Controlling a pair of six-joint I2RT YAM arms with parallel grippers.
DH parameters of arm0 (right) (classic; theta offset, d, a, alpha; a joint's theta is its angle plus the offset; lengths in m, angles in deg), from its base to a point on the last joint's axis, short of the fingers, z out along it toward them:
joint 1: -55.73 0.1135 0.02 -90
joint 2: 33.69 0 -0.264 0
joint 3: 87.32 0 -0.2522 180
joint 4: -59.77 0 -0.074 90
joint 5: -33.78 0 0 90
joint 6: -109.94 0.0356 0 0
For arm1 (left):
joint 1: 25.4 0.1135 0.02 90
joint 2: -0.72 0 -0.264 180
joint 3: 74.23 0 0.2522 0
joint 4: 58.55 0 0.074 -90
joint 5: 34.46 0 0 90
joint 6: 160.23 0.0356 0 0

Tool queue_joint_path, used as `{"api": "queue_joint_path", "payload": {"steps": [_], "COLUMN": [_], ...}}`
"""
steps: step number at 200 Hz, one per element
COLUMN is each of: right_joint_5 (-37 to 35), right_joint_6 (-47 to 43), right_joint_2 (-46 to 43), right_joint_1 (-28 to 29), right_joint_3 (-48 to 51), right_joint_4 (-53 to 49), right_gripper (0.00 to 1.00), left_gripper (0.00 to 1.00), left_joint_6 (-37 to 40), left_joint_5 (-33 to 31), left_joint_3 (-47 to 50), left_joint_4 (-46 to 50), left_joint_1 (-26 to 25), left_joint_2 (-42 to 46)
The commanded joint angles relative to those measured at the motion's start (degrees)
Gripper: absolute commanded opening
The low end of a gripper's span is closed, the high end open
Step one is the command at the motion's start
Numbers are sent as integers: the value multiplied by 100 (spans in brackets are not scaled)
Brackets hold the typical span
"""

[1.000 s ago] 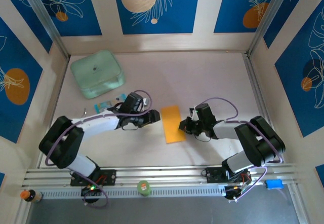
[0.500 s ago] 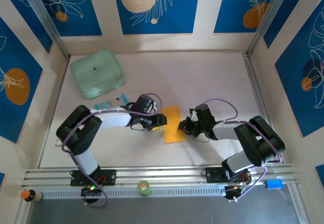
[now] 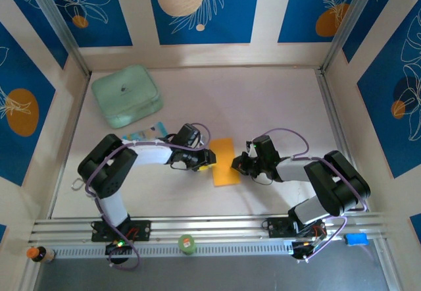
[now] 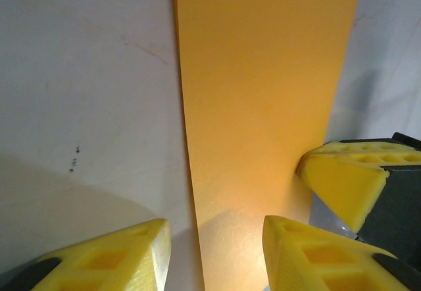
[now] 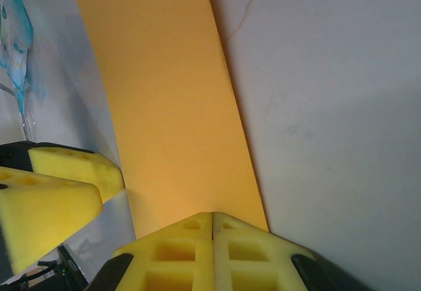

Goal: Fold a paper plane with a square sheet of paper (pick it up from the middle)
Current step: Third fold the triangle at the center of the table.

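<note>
The square sheet of paper (image 3: 223, 161) is orange-yellow and lies flat on the table as a narrow rectangle, seemingly folded in half. It also fills much of the left wrist view (image 4: 263, 93) and the right wrist view (image 5: 171, 100). My left gripper (image 3: 206, 158) is low at the sheet's left long edge. It is open (image 4: 217, 258), one finger over bare table and the other over the paper. My right gripper (image 3: 238, 166) is at the opposite edge, shut (image 5: 214, 251), its joined tips resting on the paper's rim. A paper plane is out of view.
A mint-green rounded box (image 3: 126, 96) sits at the back left. A small blue-and-white packet (image 3: 141, 135) lies behind the left arm, also seen from the right wrist (image 5: 16, 34). Aluminium rails (image 3: 210, 228) run along the near edge, and walls enclose the table.
My left arm has swung right until its gripper reached the paper's left edge, and its jaws have narrowed. The right gripper and the paper have stayed put.
</note>
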Motion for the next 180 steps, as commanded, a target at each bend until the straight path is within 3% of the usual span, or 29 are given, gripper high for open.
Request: {"api": "queue_joint_path", "payload": {"steps": [1, 44, 180], "right_joint_5": [-237, -264, -246], "right_joint_6": [41, 47, 37], "right_joint_2": [200, 191, 156], "right_joint_1": [64, 64, 65], "right_joint_3": [126, 126, 143], "right_joint_4": [-813, -866, -883], "right_gripper": [0, 0, 0], "left_gripper": [39, 34, 32], "left_joint_6": [-63, -63, -102], "left_joint_5": [260, 275, 287], "left_joint_3": [-98, -91, -45], "left_joint_4": [-310, -368, -582], "left_joint_1": [-119, -128, -128], "left_joint_2": [-270, -272, -228]}}
